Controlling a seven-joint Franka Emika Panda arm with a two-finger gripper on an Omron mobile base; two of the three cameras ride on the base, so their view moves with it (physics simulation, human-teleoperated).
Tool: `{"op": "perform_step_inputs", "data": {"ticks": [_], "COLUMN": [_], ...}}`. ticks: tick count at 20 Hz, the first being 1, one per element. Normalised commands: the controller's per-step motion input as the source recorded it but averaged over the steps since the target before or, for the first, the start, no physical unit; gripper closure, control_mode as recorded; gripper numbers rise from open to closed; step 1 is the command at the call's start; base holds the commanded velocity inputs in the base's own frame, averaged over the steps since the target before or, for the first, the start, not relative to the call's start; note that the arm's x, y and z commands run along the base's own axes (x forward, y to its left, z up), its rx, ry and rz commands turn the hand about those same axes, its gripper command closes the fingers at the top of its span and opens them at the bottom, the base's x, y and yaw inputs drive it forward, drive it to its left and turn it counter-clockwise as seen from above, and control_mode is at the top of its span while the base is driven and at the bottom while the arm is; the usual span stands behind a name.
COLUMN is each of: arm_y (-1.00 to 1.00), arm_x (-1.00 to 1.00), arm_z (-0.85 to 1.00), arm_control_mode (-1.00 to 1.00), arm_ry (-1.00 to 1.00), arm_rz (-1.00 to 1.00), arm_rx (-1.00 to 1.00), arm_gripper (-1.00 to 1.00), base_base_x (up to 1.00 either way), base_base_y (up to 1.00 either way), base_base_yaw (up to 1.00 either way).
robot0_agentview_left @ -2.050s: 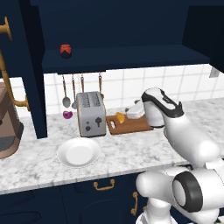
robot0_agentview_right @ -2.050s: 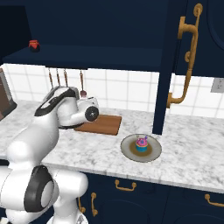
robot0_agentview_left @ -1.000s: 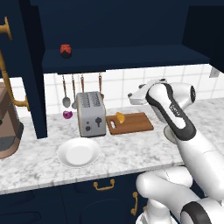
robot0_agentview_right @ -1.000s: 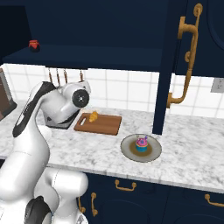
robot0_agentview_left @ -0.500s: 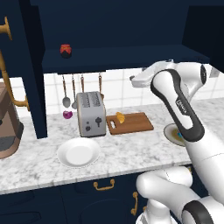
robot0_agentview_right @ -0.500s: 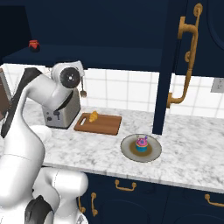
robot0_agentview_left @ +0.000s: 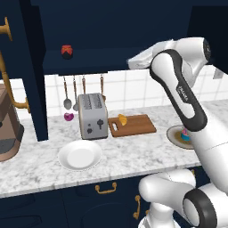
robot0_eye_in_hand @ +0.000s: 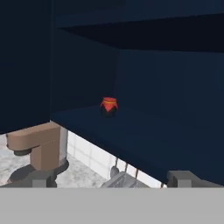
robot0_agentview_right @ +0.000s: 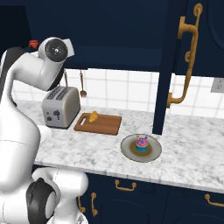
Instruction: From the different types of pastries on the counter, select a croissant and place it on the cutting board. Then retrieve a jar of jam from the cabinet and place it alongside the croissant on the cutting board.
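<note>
The golden croissant lies on the left end of the wooden cutting board, on the marble counter. The small red jar of jam stands alone on the shelf of the open navy cabinet. My gripper is raised to shelf height, well to the right of the jar and pointing toward it. Its fingertips stand wide apart and hold nothing. The pink-frosted cupcake sits on a round dark plate.
A silver toaster stands left of the board, with a white plate in front of it. Utensils hang under the shelf. A brown coffee machine is at the far left. Open cabinet doors flank the shelf.
My arm has risen from just above the cutting board to cabinet shelf height, and the hand has turned left toward the shelf. The croissant stays on the board. The gripper remains open.
</note>
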Motion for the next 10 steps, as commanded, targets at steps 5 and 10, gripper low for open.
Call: {"op": "perform_step_inputs", "data": {"ticks": [5, 10], "arm_y": [0.3, 0.27], "arm_x": [0.19, 0.06], "arm_z": [0.0, -0.01], "arm_control_mode": [-1.0, -1.0], "arm_ry": [0.0, 0.0], "arm_rz": [0.03, 0.01], "arm_rx": [0.0, 0.0], "arm_gripper": [-1.0, -1.0], "base_base_x": [0.0, 0.0], "base_base_y": [0.0, 0.0], "base_base_yaw": [0.0, 0.0]}}
